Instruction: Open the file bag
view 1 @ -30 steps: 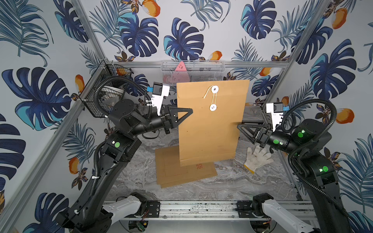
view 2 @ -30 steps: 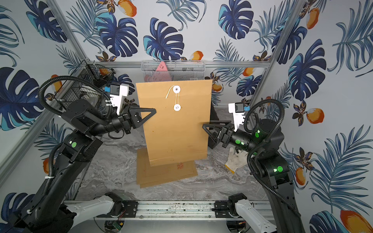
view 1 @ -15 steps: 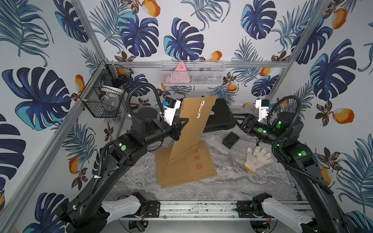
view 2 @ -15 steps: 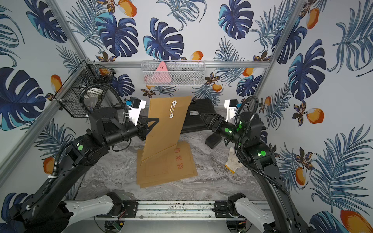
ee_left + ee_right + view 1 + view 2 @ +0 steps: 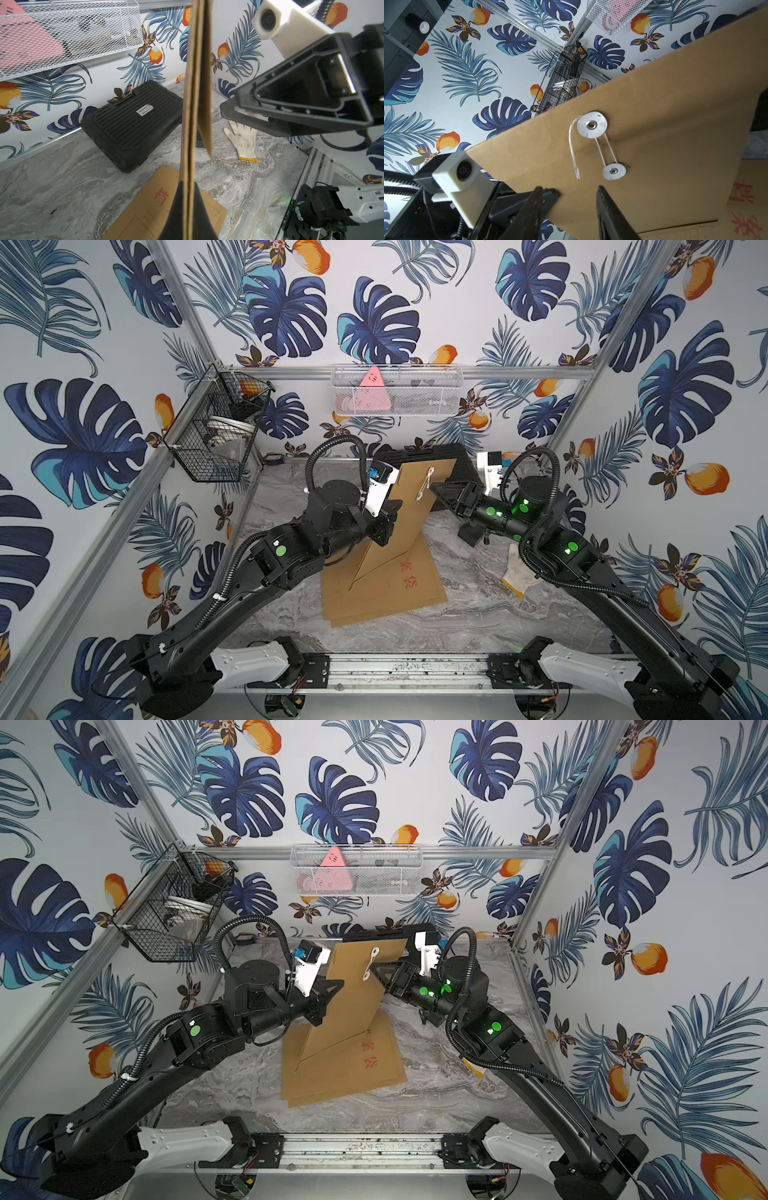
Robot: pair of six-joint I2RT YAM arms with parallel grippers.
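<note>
One file bag (image 5: 405,514) is held upright above the bench (image 5: 478,614), with the left claw (image 5: 188,187) clamped on its edge. The right claw (image 5: 569,188) is parted and empty, near one large disc (image 5: 591,124) and one small disc (image 5: 614,171). One glove (image 5: 515,576) and one black case (image 5: 128,124) lie on the bench.

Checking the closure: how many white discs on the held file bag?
2 on the file bag: larger disc near its top edge, smaller disc by the right gripper; far face unseen.
</note>
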